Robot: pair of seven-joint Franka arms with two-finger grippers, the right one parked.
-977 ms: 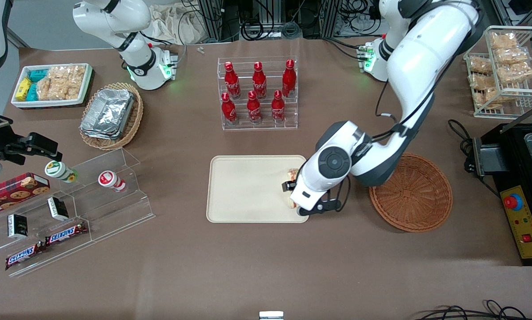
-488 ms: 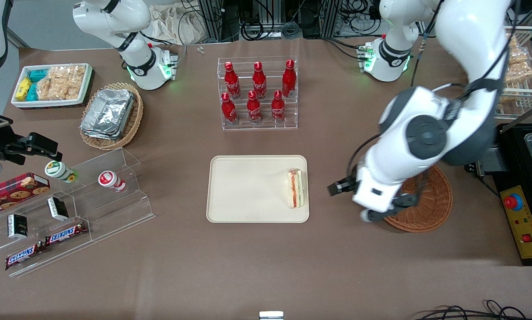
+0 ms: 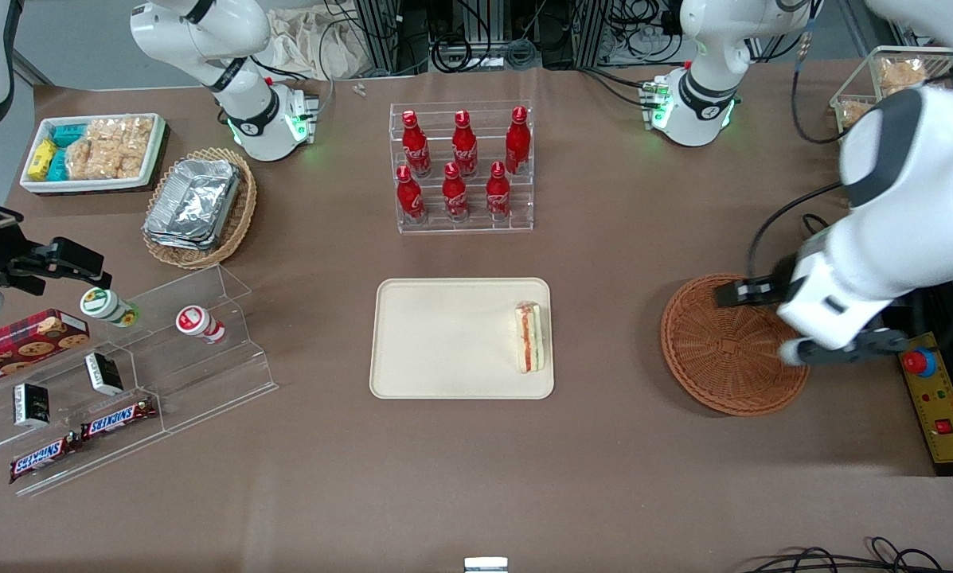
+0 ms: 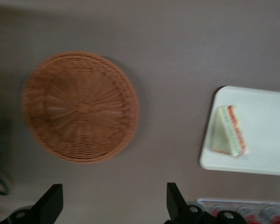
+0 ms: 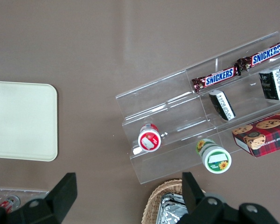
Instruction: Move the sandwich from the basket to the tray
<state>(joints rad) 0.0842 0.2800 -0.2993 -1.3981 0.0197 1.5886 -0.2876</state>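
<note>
The sandwich (image 3: 530,337) lies on its side on the cream tray (image 3: 444,342), at the tray's end nearest the basket. It also shows in the left wrist view (image 4: 229,131), on the tray (image 4: 266,144). The round reddish-brown basket (image 3: 723,350) is empty, as the left wrist view (image 4: 79,106) also shows. My left gripper (image 3: 787,318) hangs high above the basket's rim toward the working arm's end. In the left wrist view the gripper (image 4: 113,205) is wide open with nothing between its fingertips (image 4: 175,200).
A clear rack of red bottles (image 3: 464,167) stands farther from the front camera than the tray. A control box with a red button (image 3: 918,362) sits beside the basket. A tan basket of foil containers (image 3: 197,207) and an acrylic snack shelf (image 3: 126,374) lie toward the parked arm's end.
My left gripper let go of the sandwich on the tray, then rose and swung away from the tray to above the basket. The sandwich stays on the tray.
</note>
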